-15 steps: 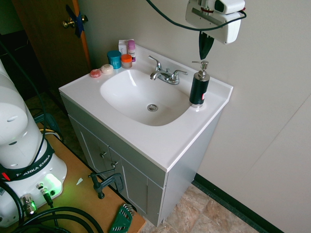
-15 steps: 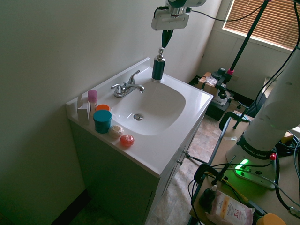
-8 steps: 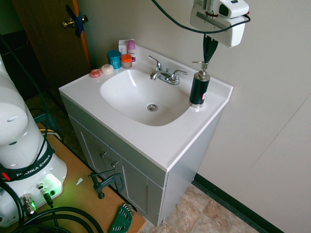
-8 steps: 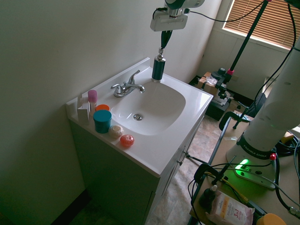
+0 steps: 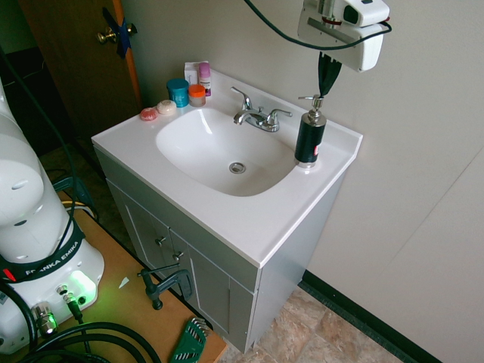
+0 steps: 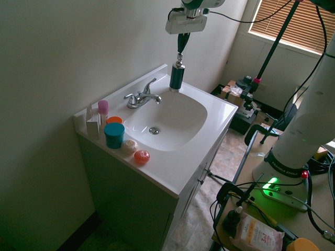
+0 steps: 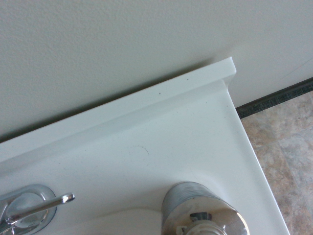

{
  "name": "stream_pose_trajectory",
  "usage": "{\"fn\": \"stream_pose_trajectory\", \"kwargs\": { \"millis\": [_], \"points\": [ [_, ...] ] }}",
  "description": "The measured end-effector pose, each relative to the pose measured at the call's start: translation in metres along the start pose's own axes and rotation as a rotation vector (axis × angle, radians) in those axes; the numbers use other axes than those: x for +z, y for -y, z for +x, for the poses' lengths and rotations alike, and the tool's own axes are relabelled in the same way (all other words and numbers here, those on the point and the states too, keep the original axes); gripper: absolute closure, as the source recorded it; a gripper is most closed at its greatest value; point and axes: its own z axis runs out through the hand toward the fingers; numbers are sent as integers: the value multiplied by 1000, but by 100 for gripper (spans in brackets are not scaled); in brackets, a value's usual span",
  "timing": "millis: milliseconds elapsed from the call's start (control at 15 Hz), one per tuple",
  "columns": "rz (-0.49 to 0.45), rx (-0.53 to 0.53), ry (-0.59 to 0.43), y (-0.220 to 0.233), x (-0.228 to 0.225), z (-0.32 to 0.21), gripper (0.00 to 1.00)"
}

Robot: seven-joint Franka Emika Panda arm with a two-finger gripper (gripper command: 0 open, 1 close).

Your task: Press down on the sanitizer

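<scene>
The sanitizer (image 5: 310, 138) is standing on the white vanity tabletop (image 5: 249, 219) beside the wall, right of the faucet (image 5: 255, 115). The end effector (image 5: 327, 89), fingers pinched narrow, is hovering just above its pump.

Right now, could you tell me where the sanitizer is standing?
The sanitizer stands on the vanity's back corner, right of the faucet in the first exterior view, directly beneath the gripper.
</scene>
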Motion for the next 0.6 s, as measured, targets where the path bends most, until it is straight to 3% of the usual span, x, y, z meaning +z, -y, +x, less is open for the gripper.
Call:
{"fn": "stream_pose_trajectory", "kwargs": {
  "millis": [600],
  "points": [
    [-5,7,4,-5,17,-10,100]
  ]
}}
